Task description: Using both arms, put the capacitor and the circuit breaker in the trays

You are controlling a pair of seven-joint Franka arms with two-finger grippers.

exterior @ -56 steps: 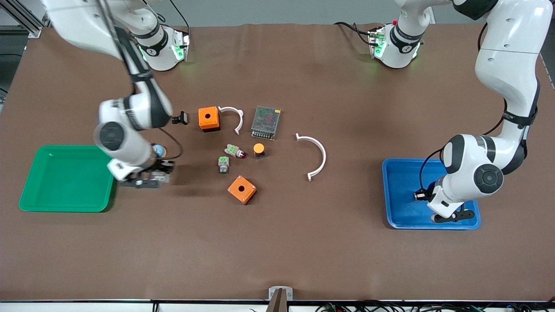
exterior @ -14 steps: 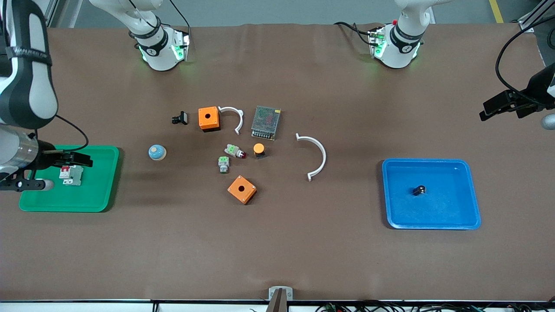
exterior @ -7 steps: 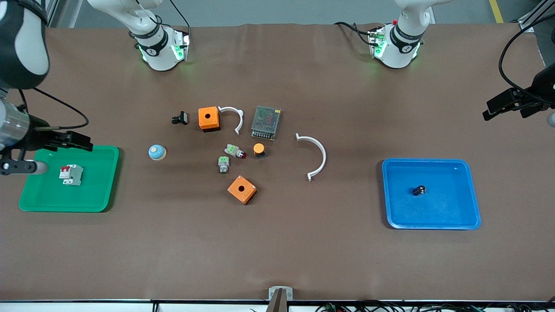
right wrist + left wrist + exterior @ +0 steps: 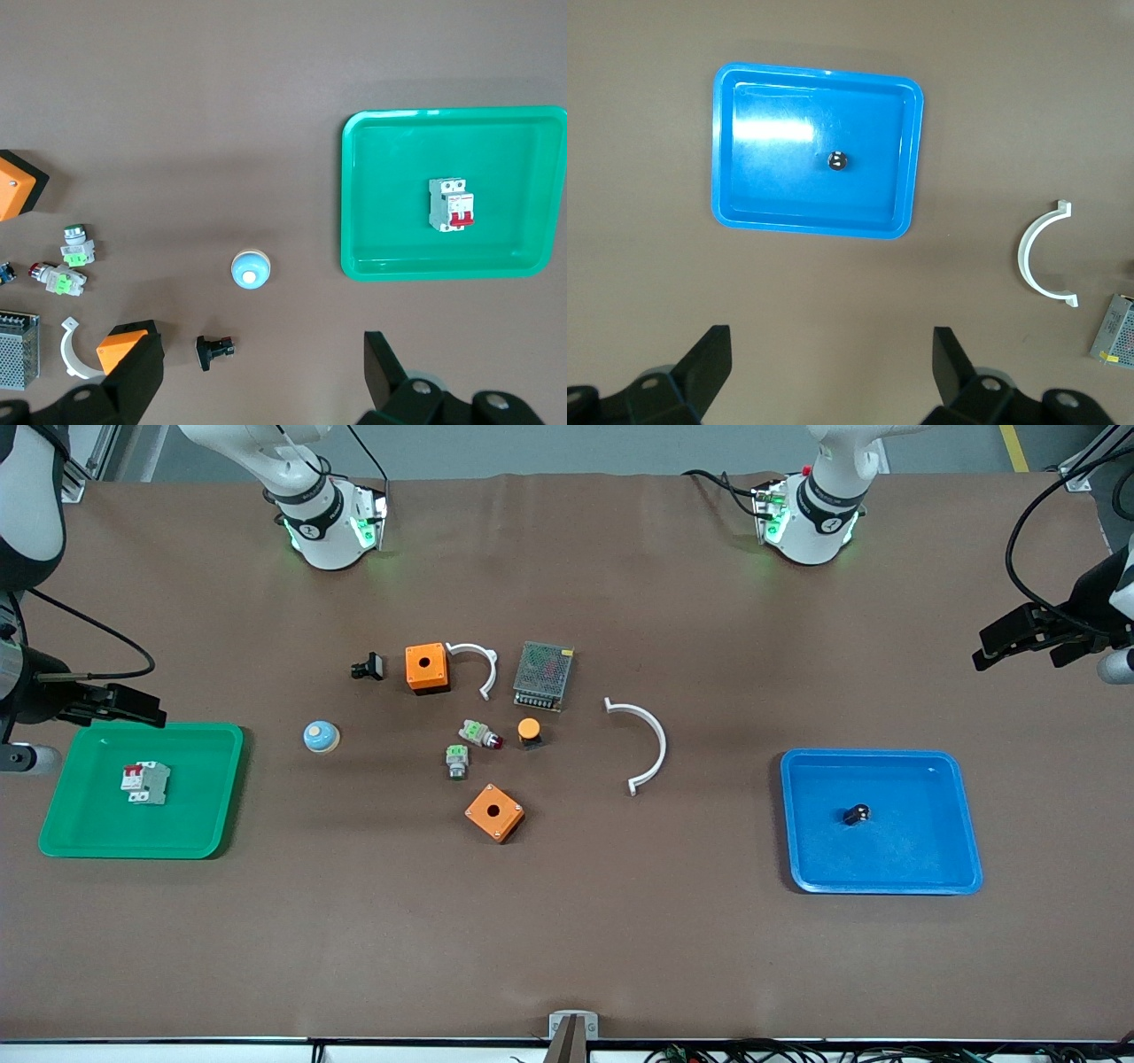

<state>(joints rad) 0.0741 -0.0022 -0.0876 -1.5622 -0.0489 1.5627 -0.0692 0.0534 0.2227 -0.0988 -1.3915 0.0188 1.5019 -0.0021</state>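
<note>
You see the capacitor (image 4: pixel 856 813) lying in the blue tray (image 4: pixel 886 881) and the circuit breaker (image 4: pixel 145 782) in the green tray (image 4: pixel 213 797). Left gripper (image 4: pixel 833 372) and right gripper (image 4: pixel 261 376), both spread and empty, hang raised at the table's ends. The breaker looks rigid, best gripped across its flat sides (the capacitor likely rolls).

You have set the circuit breaker (image 4: pixel 146 783) in the green tray (image 4: pixel 213 833) and the capacitor (image 4: pixel 856 813) in the blue tray (image 4: pixel 886 884). Both now lie clear of the fingers. The right gripper (image 4: pixel 133 707) and left gripper (image 4: pixel 1010 638) have risen, jaws spread.
</note>
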